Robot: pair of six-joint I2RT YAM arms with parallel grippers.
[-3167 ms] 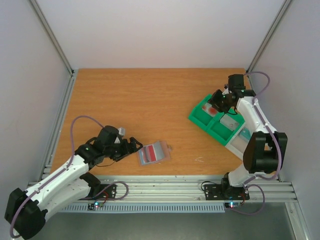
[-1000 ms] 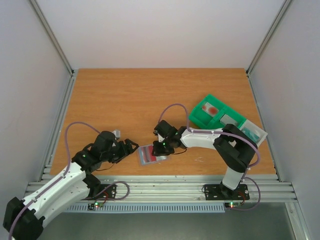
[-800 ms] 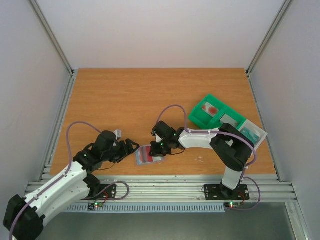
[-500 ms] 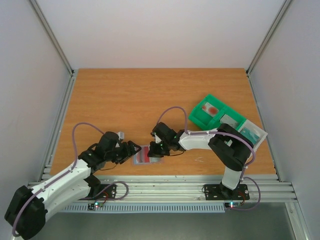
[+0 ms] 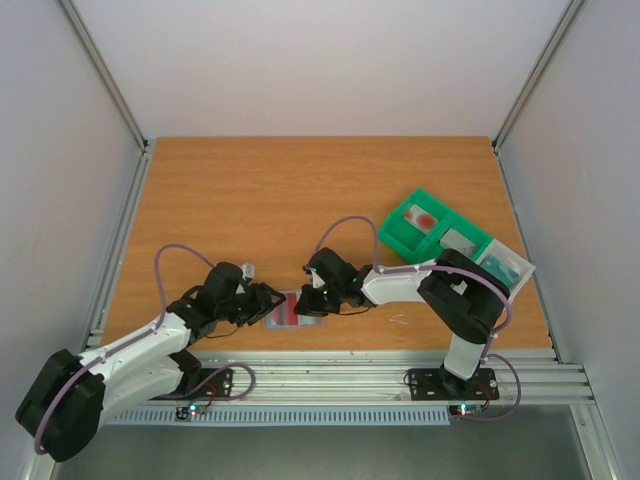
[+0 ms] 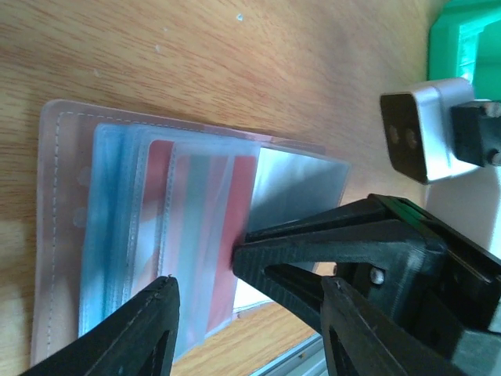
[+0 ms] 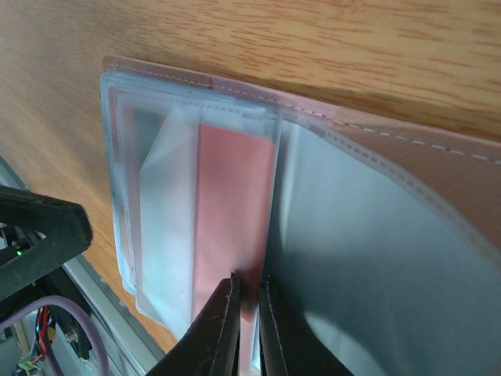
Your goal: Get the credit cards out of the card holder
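The card holder (image 5: 284,310) lies open on the table near the front edge, its clear sleeves fanned out (image 6: 66,235) (image 7: 391,227). A red credit card (image 7: 231,204) (image 6: 243,196) sits in a sleeve. My right gripper (image 5: 312,299) (image 7: 249,280) is shut on the edge of that red card, where the sleeve opens. My left gripper (image 5: 264,303) (image 6: 250,286) is at the holder's left edge. Its jaws stand apart, one finger over the sleeves and the other beside the right gripper's fingers (image 6: 329,243).
A green compartmented tray (image 5: 405,235) (image 6: 462,31) stands at the back right, with a white card bearing a red mark (image 5: 427,218) in one compartment. The metal rail of the table's front edge (image 5: 330,375) runs just in front of the holder.
The left gripper has come down at the holder's edge and its jaws have narrowed. The right gripper has closed on the red card. The holder has shifted slightly left.
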